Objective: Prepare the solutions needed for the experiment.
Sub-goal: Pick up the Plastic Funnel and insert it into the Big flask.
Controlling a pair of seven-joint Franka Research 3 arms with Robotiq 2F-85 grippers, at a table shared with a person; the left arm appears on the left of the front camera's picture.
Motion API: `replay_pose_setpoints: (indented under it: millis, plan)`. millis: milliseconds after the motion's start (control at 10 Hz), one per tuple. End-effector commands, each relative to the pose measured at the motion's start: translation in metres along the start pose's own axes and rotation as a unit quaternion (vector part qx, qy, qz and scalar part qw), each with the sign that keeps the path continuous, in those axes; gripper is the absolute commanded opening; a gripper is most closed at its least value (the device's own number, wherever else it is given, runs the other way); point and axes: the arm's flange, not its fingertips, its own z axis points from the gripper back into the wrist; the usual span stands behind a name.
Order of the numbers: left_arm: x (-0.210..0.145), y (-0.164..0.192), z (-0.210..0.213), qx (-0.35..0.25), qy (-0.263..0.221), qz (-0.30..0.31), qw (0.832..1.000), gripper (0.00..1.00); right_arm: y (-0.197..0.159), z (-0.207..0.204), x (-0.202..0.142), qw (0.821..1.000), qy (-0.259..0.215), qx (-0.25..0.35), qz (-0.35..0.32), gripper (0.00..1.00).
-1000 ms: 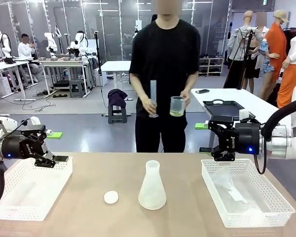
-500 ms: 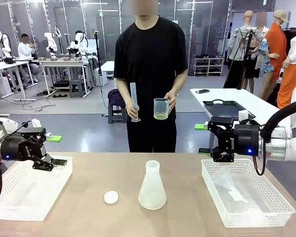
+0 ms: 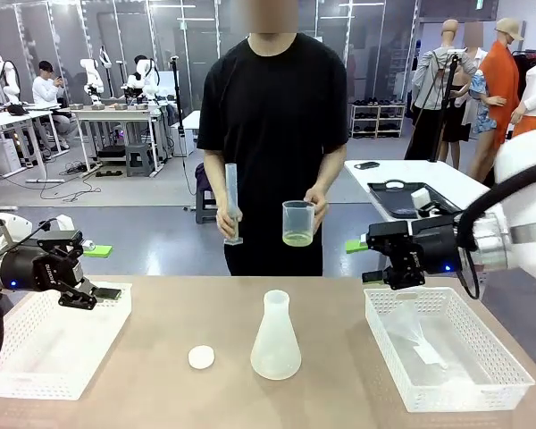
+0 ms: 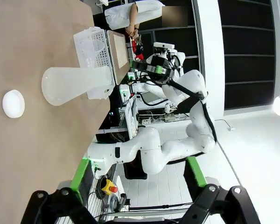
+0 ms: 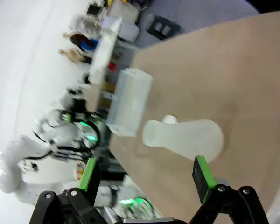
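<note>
The solutions (image 3: pixel 297 238) are a thin yellow-green layer at the bottom of a clear cup (image 3: pixel 297 217). A person behind the worktop (image 3: pixel 152 393) holds the cup in one hand (image 3: pixel 320 201) and a tall tube (image 3: pixel 232 201) in the other. A white flask (image 3: pixel 276 340) and a small round cap (image 3: pixel 201 357) sit on the worktop. The left gripper (image 3: pixel 103 271) hangs over the left basket (image 3: pixel 36 362), fingers apart. The right gripper (image 3: pixel 366 261) hangs at the right basket's (image 3: pixel 469 386) far corner, fingers apart too.

Site: robotics lab in open hall | 10 o'clock: white workbenches (image 3: pixel 107 113), seated person (image 3: pixel 45 91), cables (image 3: pixel 62 183) on grey floor (image 3: pixel 143 228) | centre: conical flask (image 3: pixel 276 340), beaker (image 3: pixel 298 216) of yellow-green solution (image 3: pixel 297 239) | 2 o'clock: white table (image 3: pixel 389 172)
</note>
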Motion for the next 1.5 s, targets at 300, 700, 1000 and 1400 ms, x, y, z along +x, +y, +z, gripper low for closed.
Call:
replay_pose_setpoints:
  millis: [300, 700, 1000, 1400]
  plan:
    - [0.001, -0.002, -0.001, -0.005, -0.004, -0.005, 1.000, 1.00, 0.016, 0.032, 0.080, 0.955, 0.115, -0.214, 0.171, 1.00]
    - [0.001, -0.002, -0.001, -0.005, -0.004, -0.005, 1.000, 1.00, 0.010, 0.032, 0.082, 0.952, 0.126, -0.221, 0.170, 1.00]
    - [0.001, -0.002, -0.001, -0.005, -0.004, -0.005, 1.000, 1.00, 0.010, 0.032, 0.082, 0.952, 0.126, -0.221, 0.170, 1.00]
    - [0.001, -0.002, -0.001, -0.005, -0.004, -0.005, 1.000, 1.00, 0.000, 0.014, 0.102, 0.830, 0.291, -0.216, 0.425, 1.00]
